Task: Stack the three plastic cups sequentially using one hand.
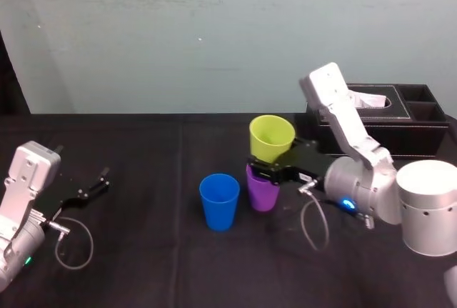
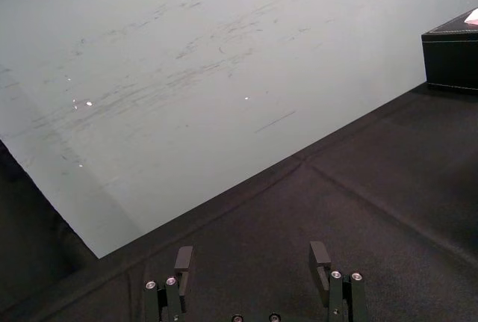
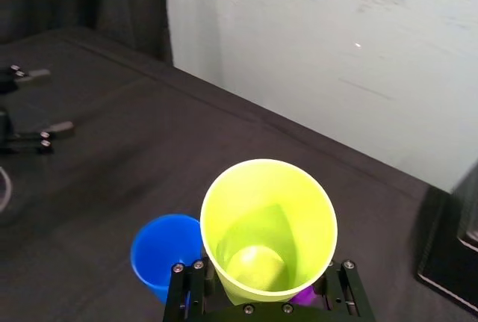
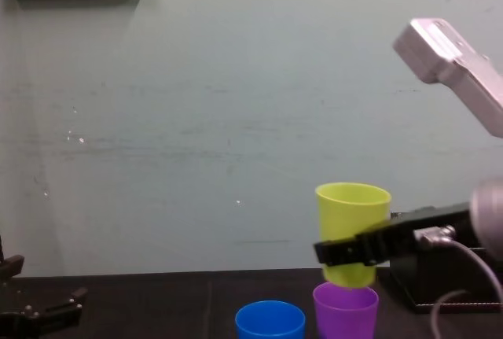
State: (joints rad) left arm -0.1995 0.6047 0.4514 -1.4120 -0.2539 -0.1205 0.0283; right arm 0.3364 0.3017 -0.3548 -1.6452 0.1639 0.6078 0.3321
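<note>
My right gripper (image 1: 265, 169) is shut on the yellow-green cup (image 1: 271, 136), gripping its lower half with a finger on each side (image 3: 179, 285). The cup (image 4: 352, 213) is upright, directly over the purple cup (image 4: 346, 311), with its base level with the purple rim. The purple cup (image 1: 262, 192) stands on the black table. The blue cup (image 1: 219, 201) stands empty just to its left, apart from it, and also appears in the right wrist view (image 3: 160, 251). My left gripper (image 1: 100, 179) rests open at the table's left side, nothing between its fingers (image 2: 183, 262).
A black tissue box (image 1: 385, 118) stands at the back right, behind my right arm. The black cloth table (image 1: 143, 143) ends at a pale wall. A grey cable (image 1: 314, 226) loops below the right wrist.
</note>
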